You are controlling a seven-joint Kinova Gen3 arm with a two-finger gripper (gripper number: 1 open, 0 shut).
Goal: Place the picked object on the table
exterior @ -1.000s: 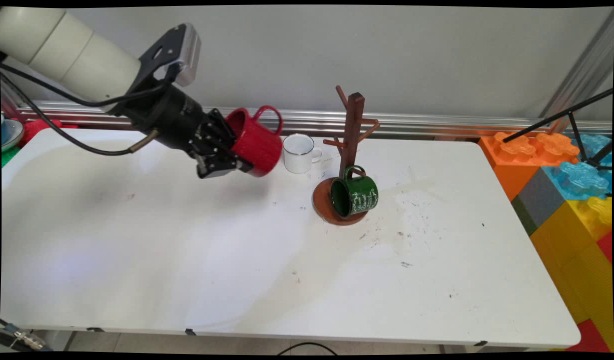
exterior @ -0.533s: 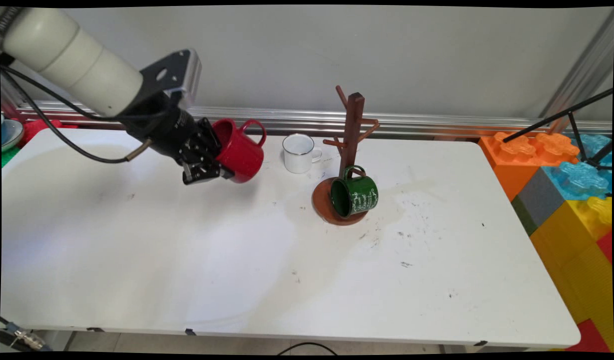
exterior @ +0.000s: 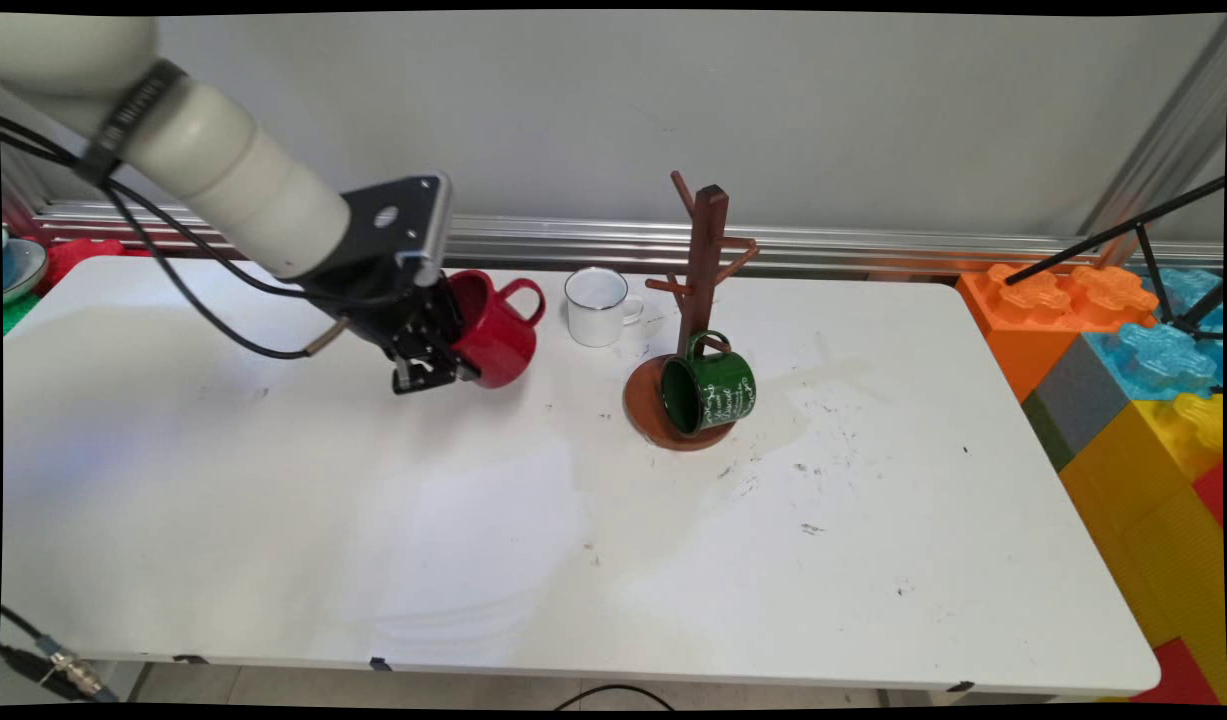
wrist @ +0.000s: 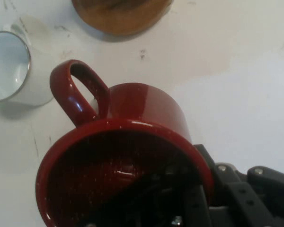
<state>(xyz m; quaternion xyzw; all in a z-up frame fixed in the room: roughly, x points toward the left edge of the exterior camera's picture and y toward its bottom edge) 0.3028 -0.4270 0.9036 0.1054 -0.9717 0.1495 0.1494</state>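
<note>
Red mug (exterior: 495, 335) is held tilted by its rim in the closed gripper (exterior: 443, 362). Its mouth is turned toward the arm, handle toward the white mug (exterior: 597, 305).

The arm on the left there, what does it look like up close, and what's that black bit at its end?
The arm is made of thick, rounded white tube sections with a dark band around one of them. Black cables hang loose beneath it. A black bracket with a silvery box sits at the wrist. At its end is a black two-finger gripper of jointed metal links with small screws.
</note>
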